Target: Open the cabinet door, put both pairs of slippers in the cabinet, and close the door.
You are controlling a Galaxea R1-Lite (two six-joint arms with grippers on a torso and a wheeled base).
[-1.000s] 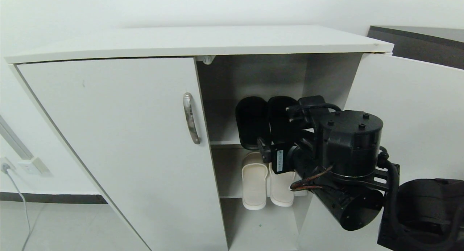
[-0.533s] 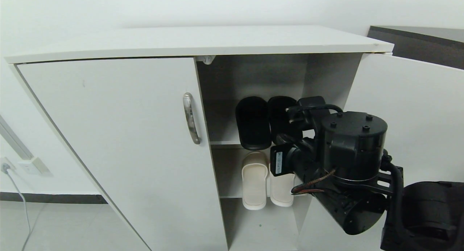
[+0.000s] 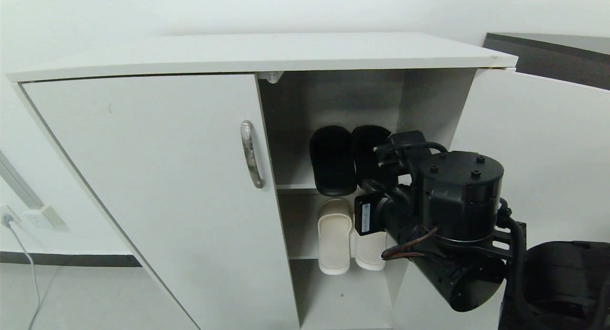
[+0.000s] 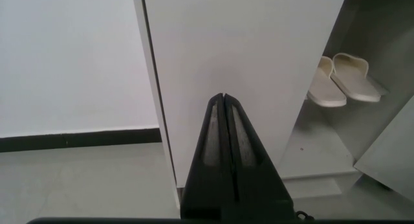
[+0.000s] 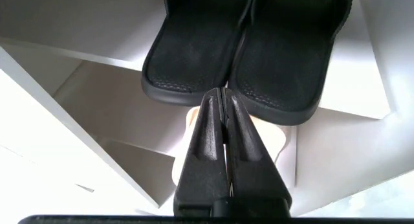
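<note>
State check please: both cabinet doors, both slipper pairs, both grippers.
Left door: shut.
Right door: swung open.
Black slippers: side by side on the upper shelf.
White slippers: side by side on the shelf below.
Left gripper: fingers shut, empty.
Right gripper: fingers shut, empty, facing the black slippers.

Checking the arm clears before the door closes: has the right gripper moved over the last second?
Yes. Against the white slippers in the head view, the right gripper has drawn back rightward, off their top edge; its jaws are shut.
</note>
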